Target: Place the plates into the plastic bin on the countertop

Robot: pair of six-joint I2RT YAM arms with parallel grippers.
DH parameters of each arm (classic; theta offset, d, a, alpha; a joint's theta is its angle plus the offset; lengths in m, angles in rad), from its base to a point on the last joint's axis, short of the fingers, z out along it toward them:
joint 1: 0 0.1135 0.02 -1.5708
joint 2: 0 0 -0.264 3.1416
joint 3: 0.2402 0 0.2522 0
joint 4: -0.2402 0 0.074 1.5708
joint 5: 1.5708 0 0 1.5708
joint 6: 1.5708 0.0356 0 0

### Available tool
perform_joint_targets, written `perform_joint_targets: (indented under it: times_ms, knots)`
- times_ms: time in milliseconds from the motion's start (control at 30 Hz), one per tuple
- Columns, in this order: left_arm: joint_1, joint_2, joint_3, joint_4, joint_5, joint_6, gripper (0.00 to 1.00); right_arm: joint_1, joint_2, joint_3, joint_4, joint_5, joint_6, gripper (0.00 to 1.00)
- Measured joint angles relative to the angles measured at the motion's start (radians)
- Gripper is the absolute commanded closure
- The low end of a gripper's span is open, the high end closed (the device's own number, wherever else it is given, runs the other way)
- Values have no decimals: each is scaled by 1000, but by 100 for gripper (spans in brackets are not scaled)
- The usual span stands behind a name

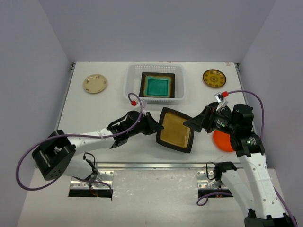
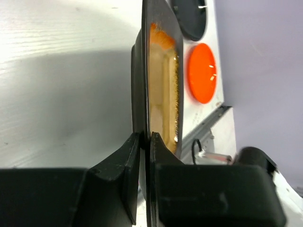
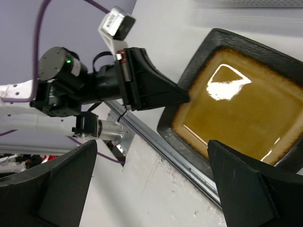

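My left gripper [image 1: 158, 126] is shut on the left rim of the square amber-centred plate [image 1: 176, 129], which it holds tilted above the countertop [image 1: 94, 113]. In the left wrist view the fingers [image 2: 146, 137] pinch the plate [image 2: 163, 90] edge-on. My right gripper [image 1: 191, 124] is open at the plate's right edge. Its wide-spread fingers [image 3: 152, 151] hold nothing, and the plate [image 3: 232, 118] lies beyond them. The plastic bin [image 1: 130, 82] at the back holds a teal-centred square plate [image 1: 156, 86].
A cream round plate [image 1: 95, 83] lies back left and a patterned yellow one [image 1: 214, 78] back right. An orange plate [image 1: 222, 140] sits partly under my right arm. The left wrist view shows a black plate [image 2: 189, 19] beside the orange plate [image 2: 202, 72].
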Motion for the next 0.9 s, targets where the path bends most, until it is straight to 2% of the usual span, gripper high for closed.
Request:
perform_joint_targets:
  times_ms: [200, 300, 367, 467, 667, 900]
  knots:
    - [-6, -244, 54, -213, -24, 55, 100, 0, 7, 83, -19, 31, 1, 1]
    - [11, -282, 159, -332, -80, 89, 100, 0, 16, 112, -21, 41, 4, 1]
    - [62, -273, 239, -387, -70, 104, 100, 0, 28, 128, -20, 44, 8, 1]
    - [204, -202, 366, -425, -44, 118, 100, 0, 48, 133, -20, 47, 11, 1]
    - [451, 43, 550, -414, 46, 128, 100, 0, 90, 133, -29, 52, 8, 1]
    - [552, 333, 656, -349, 129, 71, 100, 0, 111, 127, -45, 70, -9, 1]
